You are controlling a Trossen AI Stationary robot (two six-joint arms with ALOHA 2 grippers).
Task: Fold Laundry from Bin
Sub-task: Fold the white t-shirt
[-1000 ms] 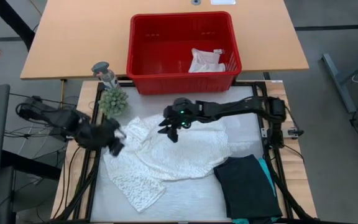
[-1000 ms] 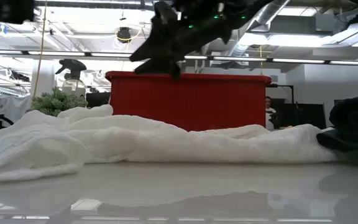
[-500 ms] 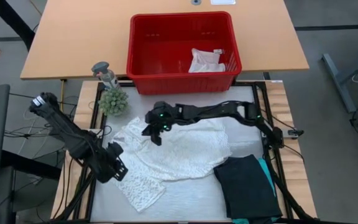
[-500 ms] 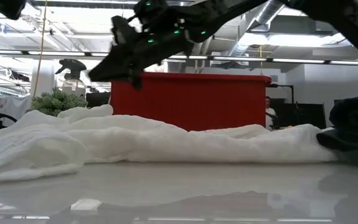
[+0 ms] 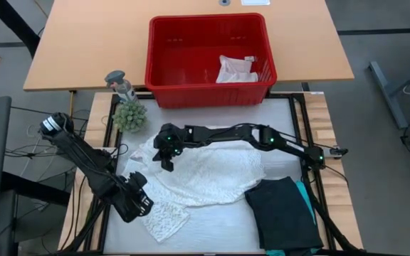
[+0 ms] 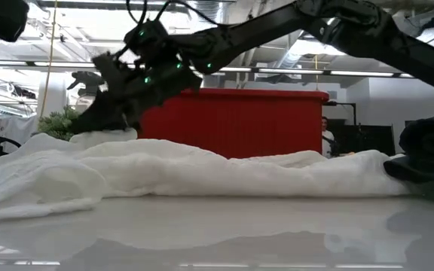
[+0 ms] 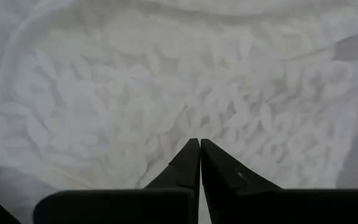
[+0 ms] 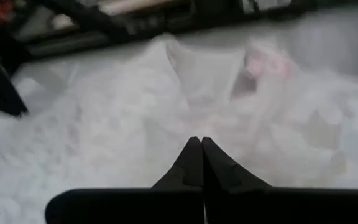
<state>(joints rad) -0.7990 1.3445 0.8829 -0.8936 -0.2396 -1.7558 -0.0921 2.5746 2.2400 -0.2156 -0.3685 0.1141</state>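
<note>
The large white lacy top lay spread across the middle of the white table. Only the high view showed the small white cloth inside the rectangular red plastic bin beyond it. The right gripper hovered above the top's far left part, the left gripper above its near left flap, both with fingers together. A folded black garment covered most of a teal one. A small green plant stood left.

Lab, exposed ducts (open ceiling)
</note>
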